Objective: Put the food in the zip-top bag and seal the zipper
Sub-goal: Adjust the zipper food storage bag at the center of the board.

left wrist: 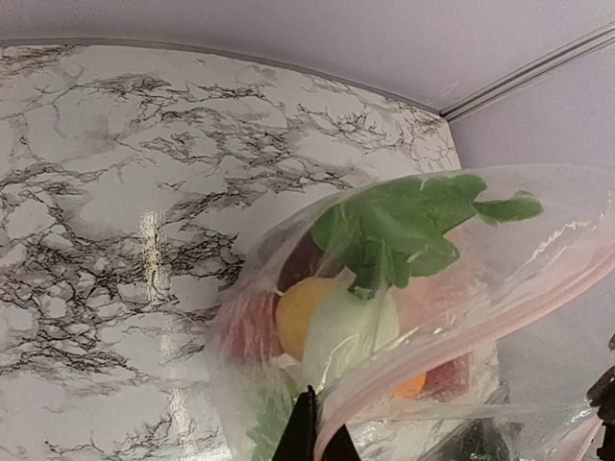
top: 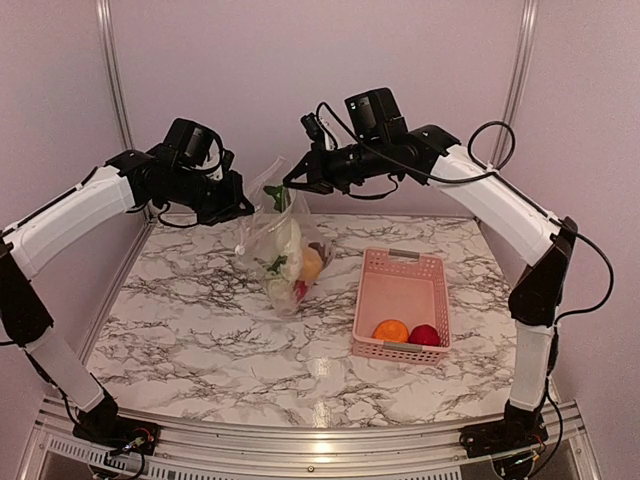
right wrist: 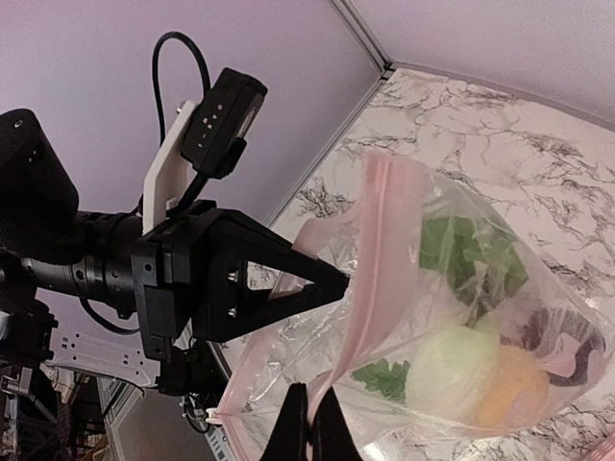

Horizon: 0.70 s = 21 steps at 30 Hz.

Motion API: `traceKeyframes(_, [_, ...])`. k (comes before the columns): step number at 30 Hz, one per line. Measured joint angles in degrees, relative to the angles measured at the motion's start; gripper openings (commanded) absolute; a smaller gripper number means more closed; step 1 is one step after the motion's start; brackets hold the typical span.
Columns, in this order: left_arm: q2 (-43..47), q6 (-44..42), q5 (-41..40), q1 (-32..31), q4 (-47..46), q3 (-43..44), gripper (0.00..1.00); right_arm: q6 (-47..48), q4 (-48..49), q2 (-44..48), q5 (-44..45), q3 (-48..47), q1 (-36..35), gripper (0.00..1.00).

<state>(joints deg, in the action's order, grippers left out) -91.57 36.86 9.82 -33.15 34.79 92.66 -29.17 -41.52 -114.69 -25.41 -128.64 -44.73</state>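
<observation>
The clear zip-top bag (top: 280,255) hangs between both arms above the marble table, its mouth up. My left gripper (top: 245,207) is shut on the bag's mouth edge, seen close in the left wrist view (left wrist: 312,434). My right gripper (top: 290,184) is shut on the pinkish zipper strip (right wrist: 370,250) on the other side (right wrist: 307,423). The strip (left wrist: 480,317) gapes between them. Inside the bag lie a green leafy piece (left wrist: 404,226), a yellow piece (left wrist: 303,312), a white-cream piece (right wrist: 447,370) and a dark one (right wrist: 557,336). An orange ball (top: 390,330) and a red ball (top: 425,335) lie in the basket.
The pink slotted basket (top: 403,256) stands on the table to the right of the bag, the two balls at its near end. The back wall and metal corner posts stand close behind the arms. The left gripper (right wrist: 327,283) shows in the right wrist view.
</observation>
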Motion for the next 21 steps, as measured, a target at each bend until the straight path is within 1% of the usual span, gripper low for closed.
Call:
traceKeyframes(2, [-1.42,-0.94,-2.12,-0.09,3.30,3.96,0.00,0.02,-0.15,0.39,-0.20,0.72,0.09,0.00])
traceKeyframes(5, [-1.36,-1.88,-6.54,-0.13,4.63,8.28,0.00,0.00,-1.07,0.02,-0.04,1.55,0.22,0.00])
traceKeyframes(7, [0.44,-2.32,-9.51,-0.13,3.74,8.44,0.00,-0.04,-1.38,-0.07,0.02,1.38,0.39,0.01])
traceKeyframes(10, [3.89,-2.47,-11.91,-0.13,1.53,5.95,0.00,-0.70,-1.40,-0.07,-0.37,0.70,0.76,0.04])
traceKeyframes(11, [4.35,-2.45,-11.89,-0.13,1.31,5.42,0.00,-0.90,-1.33,-0.07,-0.74,0.59,0.87,0.08])
traceKeyframes(13, [4.33,-2.40,-11.23,-0.13,0.87,4.74,0.00,-1.33,-0.87,-0.07,-1.64,0.70,1.01,0.23])
traceKeyframes(16, [2.71,-2.40,-9.35,-0.13,0.63,2.82,0.00,-2.36,0.57,0.07,-2.69,2.03,1.03,0.38])
traceKeyframes(21, [-0.61,-3.28,-8.17,-0.07,1.73,-0.61,0.00,-2.23,1.42,0.61,-3.67,6.69,1.51,0.59])
